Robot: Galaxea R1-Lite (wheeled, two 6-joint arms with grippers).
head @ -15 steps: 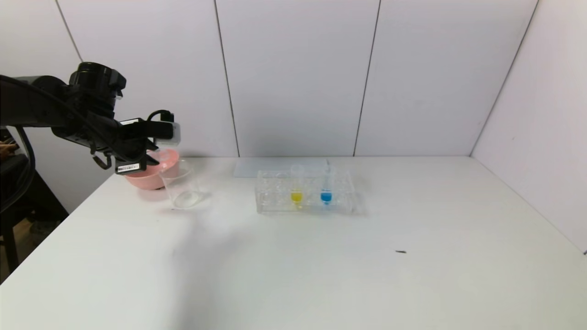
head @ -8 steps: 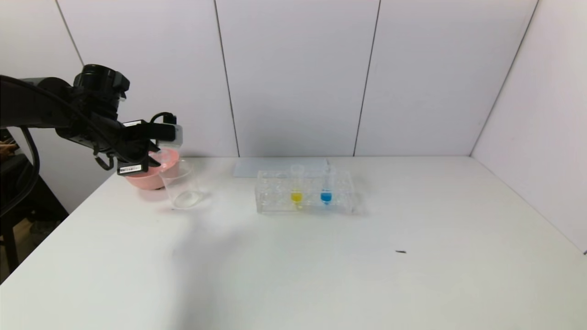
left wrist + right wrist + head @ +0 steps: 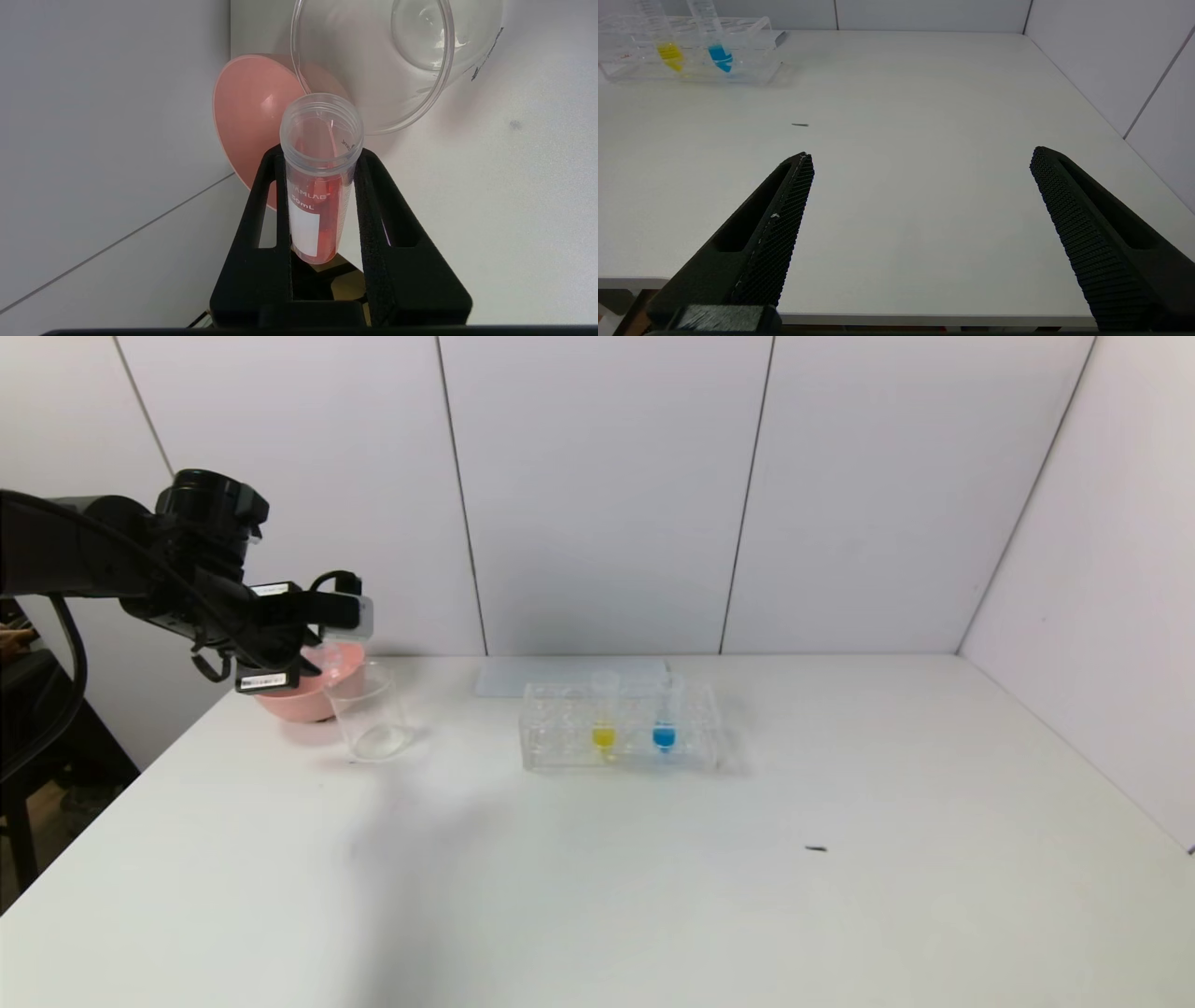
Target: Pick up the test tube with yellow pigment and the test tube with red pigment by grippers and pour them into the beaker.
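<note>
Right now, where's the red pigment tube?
The test tube with red pigment is clamped in the left gripper at the table's far left, tilted over the beaker and pink bowl.

Clear beaker (image 3: 369, 714); pink bowl (image 3: 297, 694) just behind it. Black left gripper (image 3: 322, 158) clamped on the clear test tube with red pigment (image 3: 317, 186), which bears a white label. Right of the beaker, a clear rack (image 3: 621, 739) shows yellow (image 3: 604, 736) and blue (image 3: 664, 737) liquids. White table (image 3: 653, 877).
</note>
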